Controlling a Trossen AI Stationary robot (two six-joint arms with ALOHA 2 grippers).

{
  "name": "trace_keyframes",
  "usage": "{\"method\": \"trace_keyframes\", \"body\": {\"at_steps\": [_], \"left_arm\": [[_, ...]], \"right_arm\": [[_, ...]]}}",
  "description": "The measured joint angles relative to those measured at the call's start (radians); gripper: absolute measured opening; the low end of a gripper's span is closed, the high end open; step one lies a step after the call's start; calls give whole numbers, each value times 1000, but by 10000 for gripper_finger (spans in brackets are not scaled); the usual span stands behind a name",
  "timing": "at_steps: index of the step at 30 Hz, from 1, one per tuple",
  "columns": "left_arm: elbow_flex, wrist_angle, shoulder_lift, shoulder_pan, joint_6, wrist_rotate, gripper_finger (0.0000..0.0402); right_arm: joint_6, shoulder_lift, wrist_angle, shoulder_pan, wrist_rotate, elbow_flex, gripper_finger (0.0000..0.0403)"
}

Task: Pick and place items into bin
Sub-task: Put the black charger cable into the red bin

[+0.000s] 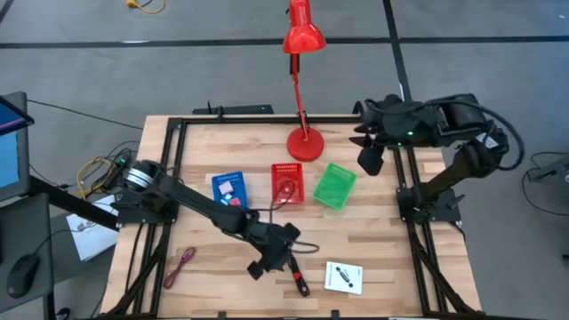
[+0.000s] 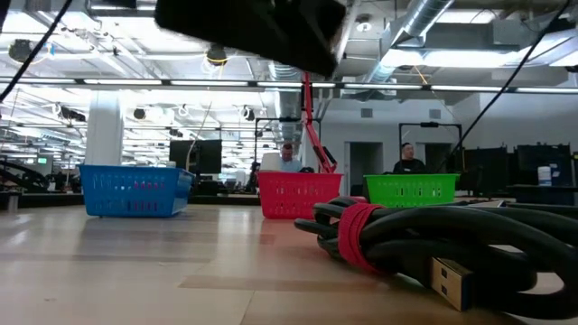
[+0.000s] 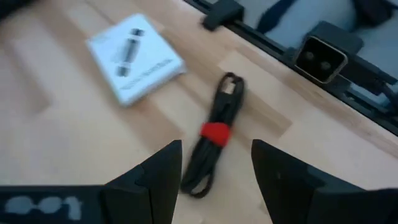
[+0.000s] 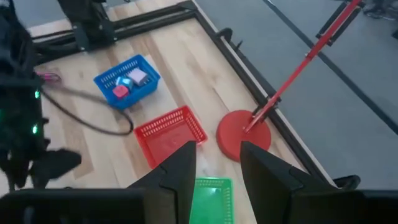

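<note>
A bundled black cable with a red tie (image 3: 214, 132) lies flat on the wood near the table's near edge (image 1: 298, 280) and fills the foreground of the low view (image 2: 424, 239). My left gripper (image 3: 216, 163) is open and hovers above the cable's far end, one finger on either side (image 1: 283, 260). Beside the cable lie a white card with a black mark (image 1: 343, 276) (image 3: 135, 57) and, to the left, a maroon cord (image 1: 180, 265). The blue bin (image 1: 228, 188) holds a pink piece and a red piece (image 4: 127, 82). My right gripper (image 4: 217, 165) is open and waits high at the far right (image 1: 369, 158).
A red bin (image 1: 286, 182) and a green bin (image 1: 335, 185) stand beside the blue one in mid-table. The red desk lamp's base (image 1: 307, 144) sits behind them. Black frame rails (image 1: 178, 160) edge the table. People sit in the room beyond (image 2: 408, 161).
</note>
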Motion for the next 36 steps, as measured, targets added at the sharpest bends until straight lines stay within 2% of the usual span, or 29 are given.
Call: {"method": "trace_keyframes", "body": {"at_steps": [3,5,9,14,25,31,36], "left_arm": [[2,68,70,1,2,64,184],[20,101,115,0,29,70,184],[71,106,189,-1,92,79,184],[116,98,237,-1,85,141,184],[117,104,269,25,54,111,184],[126,122,332,38,36,102,182],[131,159,347,30,34,75,141]], "right_arm": [[0,23,0,-8,0,0,118],[0,39,0,-11,-2,0,118],[0,64,0,-10,-9,0,118],[0,70,0,-10,-10,0,118],[-14,68,-1,-10,-9,0,118],[-19,68,-1,-10,-9,0,118],[-25,68,0,-10,-9,0,118]]}}
